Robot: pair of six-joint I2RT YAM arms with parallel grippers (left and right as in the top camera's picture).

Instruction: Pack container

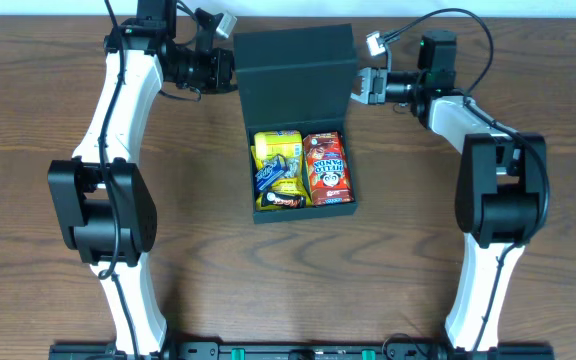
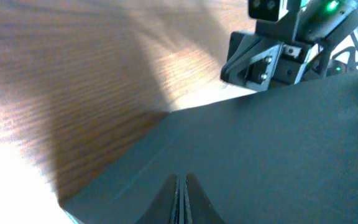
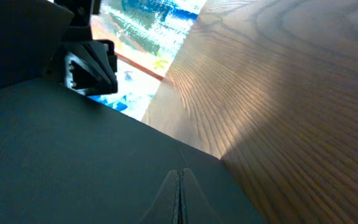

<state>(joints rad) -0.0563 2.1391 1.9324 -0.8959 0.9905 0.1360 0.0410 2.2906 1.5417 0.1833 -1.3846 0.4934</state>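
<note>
The black container (image 1: 303, 211) sits open at mid-table, and its flap lid (image 1: 293, 70) stands up at the far side. Inside lie a yellow packet (image 1: 276, 150), a red packet (image 1: 326, 165), a blue packet (image 1: 271, 176) and a dark bar (image 1: 286, 200). My left gripper (image 1: 230, 68) is shut at the lid's left edge. My right gripper (image 1: 356, 88) is shut at the lid's right edge. In the left wrist view the shut fingers (image 2: 182, 182) lie against the lid (image 2: 260, 155), with the right gripper (image 2: 260, 59) beyond. In the right wrist view the shut fingers (image 3: 179, 175) lie against the lid (image 3: 73, 155).
The wooden table (image 1: 398, 280) surrounds the box. Both arm bases stand at the near edge, left (image 1: 103, 210) and right (image 1: 498, 200). The left gripper (image 3: 89, 65) shows past the lid in the right wrist view.
</note>
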